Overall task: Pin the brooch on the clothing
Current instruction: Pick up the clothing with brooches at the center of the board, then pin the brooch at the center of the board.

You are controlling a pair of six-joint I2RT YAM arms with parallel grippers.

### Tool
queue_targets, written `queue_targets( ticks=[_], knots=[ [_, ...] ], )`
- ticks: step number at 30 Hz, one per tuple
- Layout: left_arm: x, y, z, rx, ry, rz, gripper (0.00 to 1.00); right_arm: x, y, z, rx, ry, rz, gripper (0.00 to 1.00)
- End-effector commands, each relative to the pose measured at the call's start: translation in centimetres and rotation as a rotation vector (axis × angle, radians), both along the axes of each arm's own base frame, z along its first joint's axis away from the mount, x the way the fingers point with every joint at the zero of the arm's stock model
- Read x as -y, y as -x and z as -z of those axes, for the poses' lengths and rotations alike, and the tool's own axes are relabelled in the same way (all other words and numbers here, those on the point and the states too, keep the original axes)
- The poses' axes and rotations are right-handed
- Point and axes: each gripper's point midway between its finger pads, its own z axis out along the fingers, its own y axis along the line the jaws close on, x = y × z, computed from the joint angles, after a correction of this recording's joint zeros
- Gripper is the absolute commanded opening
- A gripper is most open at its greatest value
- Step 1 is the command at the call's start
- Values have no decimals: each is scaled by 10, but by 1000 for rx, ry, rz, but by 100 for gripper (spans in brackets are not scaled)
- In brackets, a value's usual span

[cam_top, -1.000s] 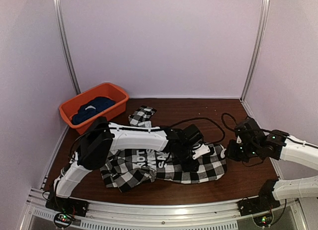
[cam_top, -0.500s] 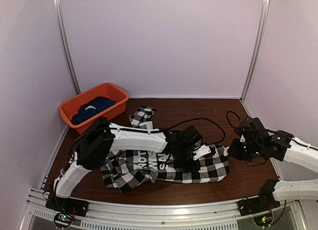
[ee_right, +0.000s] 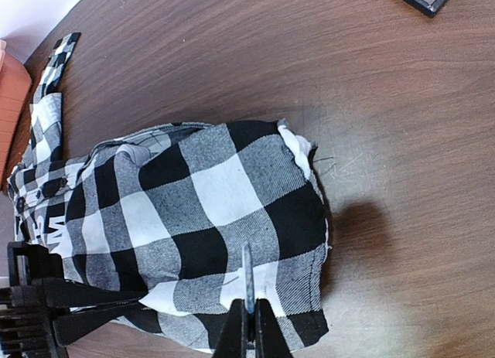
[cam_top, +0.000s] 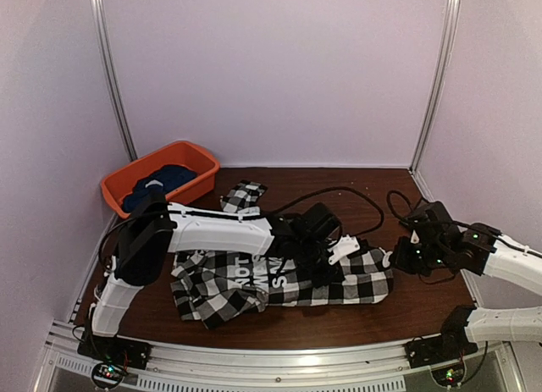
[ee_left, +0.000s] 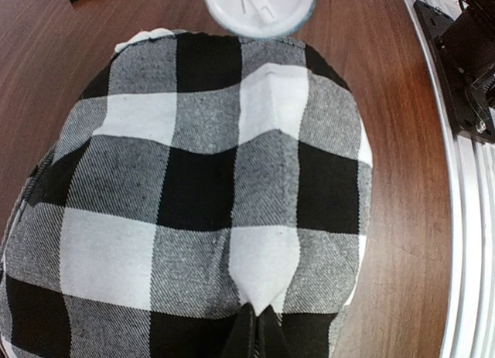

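The black-and-white checked shirt (cam_top: 279,282) lies crumpled on the brown table, its lettered black panel (cam_top: 254,273) facing up. My left gripper (cam_top: 337,263) is shut on a fold of the shirt near its right end; the wrist view shows the tips (ee_left: 259,318) pinching a white check of the cloth (ee_left: 193,180). My right gripper (cam_top: 400,258) is at the shirt's right edge, shut on the brooch. In its wrist view the gripper (ee_right: 247,308) holds the brooch (ee_right: 247,274), a thin disc seen edge-on, over the shirt (ee_right: 209,196). The brooch shows as a white round disc in the left wrist view (ee_left: 259,2).
An orange bin (cam_top: 199,168) at the back left holds a dark navy garment (cam_top: 157,184). A black cable (cam_top: 339,193) loops over the table behind the shirt. The metal rail (ee_left: 464,203) and the right arm's base (ee_left: 472,56) lie at the near edge.
My left arm has shifted up and back a little, still holding the fold. The shirt's right end has stretched to the right. My right gripper has moved slightly right with the brooch.
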Motion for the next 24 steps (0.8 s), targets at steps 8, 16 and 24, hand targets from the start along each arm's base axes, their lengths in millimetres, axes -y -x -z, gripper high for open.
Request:
queue_targets(
  ticks=[8,16,24],
  knots=[
    [7,-1,-38,57,112,-6,0,-14,1,7,-39,-53,-37,0],
    [2,-4,-43,87,115,-13,0,-29,1,20,-88,-90,-77,0],
    [2,-6,-42,112,118,-17,0,-39,0,14,-104,-137,-83,0]
  ],
)
